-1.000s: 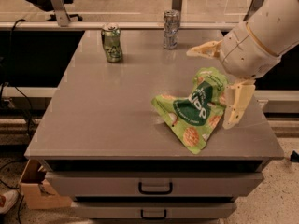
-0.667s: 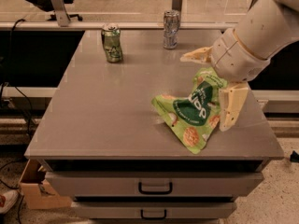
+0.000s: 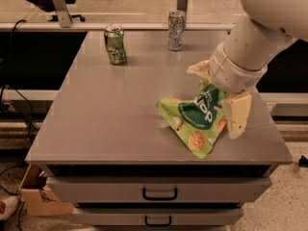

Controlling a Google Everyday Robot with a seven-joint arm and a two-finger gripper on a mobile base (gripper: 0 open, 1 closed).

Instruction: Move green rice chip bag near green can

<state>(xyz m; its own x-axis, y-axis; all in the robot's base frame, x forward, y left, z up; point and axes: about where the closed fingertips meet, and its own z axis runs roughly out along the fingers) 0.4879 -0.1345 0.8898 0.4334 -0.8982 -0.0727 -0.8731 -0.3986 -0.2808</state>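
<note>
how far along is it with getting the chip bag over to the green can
Early. Done: the gripper is at the green rice chip bag, open fingers straddling its upper end. In hand: the grasp, not yet closed. Left: carry the bag across the table to the green can near the far corner.

ROBOT ARM OVER THE DESK: The single white arm (image 3: 269, 13) reaches in from the upper right, its thick forearm sloping down and leftward to a rounded wrist (image 3: 236, 69). The gripper (image 3: 214, 100) hangs low over the right side of the desk (image 3: 110, 114), pointing down. Its cream-coloured fingers (image 3: 237, 114) are spread wide, the jaws standing one on either side of the raised end of the green rice chip bag (image 3: 197, 117). The nearer finger's tip comes close to the desk's surface.
</note>
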